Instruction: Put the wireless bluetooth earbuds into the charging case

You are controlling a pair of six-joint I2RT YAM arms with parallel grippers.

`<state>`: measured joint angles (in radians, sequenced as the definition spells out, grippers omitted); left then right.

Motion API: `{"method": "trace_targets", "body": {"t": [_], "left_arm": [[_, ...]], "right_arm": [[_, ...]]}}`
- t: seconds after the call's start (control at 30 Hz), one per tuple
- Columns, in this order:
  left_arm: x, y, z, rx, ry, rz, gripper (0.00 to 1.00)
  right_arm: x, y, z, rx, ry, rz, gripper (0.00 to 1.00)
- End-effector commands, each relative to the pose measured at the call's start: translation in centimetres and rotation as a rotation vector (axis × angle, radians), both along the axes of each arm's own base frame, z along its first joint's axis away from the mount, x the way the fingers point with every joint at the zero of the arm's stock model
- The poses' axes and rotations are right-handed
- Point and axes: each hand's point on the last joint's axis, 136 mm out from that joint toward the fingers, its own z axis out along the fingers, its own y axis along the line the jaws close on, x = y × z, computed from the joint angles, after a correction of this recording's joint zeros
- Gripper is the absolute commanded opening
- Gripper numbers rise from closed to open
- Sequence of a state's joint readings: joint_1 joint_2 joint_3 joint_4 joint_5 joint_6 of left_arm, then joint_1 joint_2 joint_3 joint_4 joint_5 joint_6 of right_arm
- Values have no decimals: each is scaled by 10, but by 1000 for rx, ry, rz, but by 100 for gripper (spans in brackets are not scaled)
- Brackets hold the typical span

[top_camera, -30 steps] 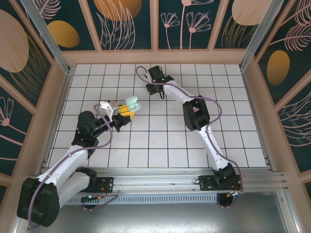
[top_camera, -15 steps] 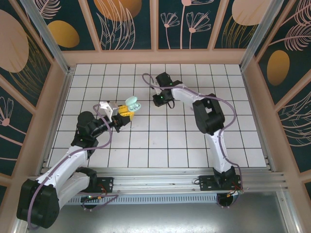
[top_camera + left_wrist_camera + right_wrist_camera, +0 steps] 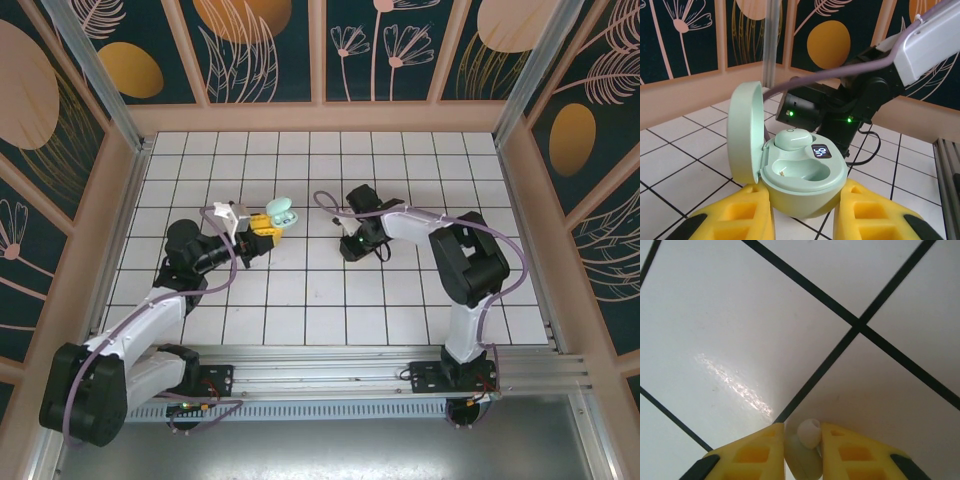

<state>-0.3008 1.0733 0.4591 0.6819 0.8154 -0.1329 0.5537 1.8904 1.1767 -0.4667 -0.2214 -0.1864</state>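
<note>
At right end effector (image 3: 802, 426), half-hidden earbud (image 3: 809, 433)

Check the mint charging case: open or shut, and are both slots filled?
Open: the lid stands swung up on the mint charging case. One earbud sits seated at the back; the near slot is empty.

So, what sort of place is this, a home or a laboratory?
Probably a robot test enclosure, not a home: a white tiled table walled by floral printed panels, with the left arm and right arm bolted to an aluminium rail at its near edge.
</note>
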Motion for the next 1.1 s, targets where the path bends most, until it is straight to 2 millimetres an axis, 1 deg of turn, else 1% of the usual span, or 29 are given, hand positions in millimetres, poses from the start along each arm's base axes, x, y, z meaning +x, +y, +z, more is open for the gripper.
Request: {"method": "trace_targets", "body": {"t": [0.0, 0.1, 0.2, 0.4, 0.53, 0.6, 0.7, 0.8, 0.87, 0.93, 1.07], "left_arm": [[-1, -4, 25, -33, -74, -40, 0], [0, -3, 26, -30, -78, -38, 0], [-1, -3, 26, -25, -79, -33, 0], [-3, -1, 24, -18, -81, -25, 0], [-3, -1, 24, -12, -88, -18, 0], [-3, 0, 23, -9, -88, -17, 0], [-3, 0, 21, -8, -87, -19, 0], [-3, -1, 20, -9, -86, -21, 0], [-3, -1, 19, -9, -88, -21, 0], [-3, -1, 18, -7, -86, -21, 0], [-4, -1, 17, -5, -83, -21, 0]], "right_arm": [[-6, -18, -9, -86, -9, 18, 23], [1, -16, -4, -85, -27, 10, 30], [7, -13, 8, -65, -53, -10, 37], [13, -8, 43, 0, -100, -79, 39], [6, -5, 67, 89, -106, -166, 39], [-3, -5, 73, 148, -89, -214, 38], [-18, -4, 72, 225, -39, -295, 33], [-30, -6, 60, 273, 13, -364, 26], [-38, -2, 50, 285, 40, -381, 20], [-41, 2, 41, 282, 58, -385, 17], [-39, 10, 26, 250, 77, -384, 13]]}}
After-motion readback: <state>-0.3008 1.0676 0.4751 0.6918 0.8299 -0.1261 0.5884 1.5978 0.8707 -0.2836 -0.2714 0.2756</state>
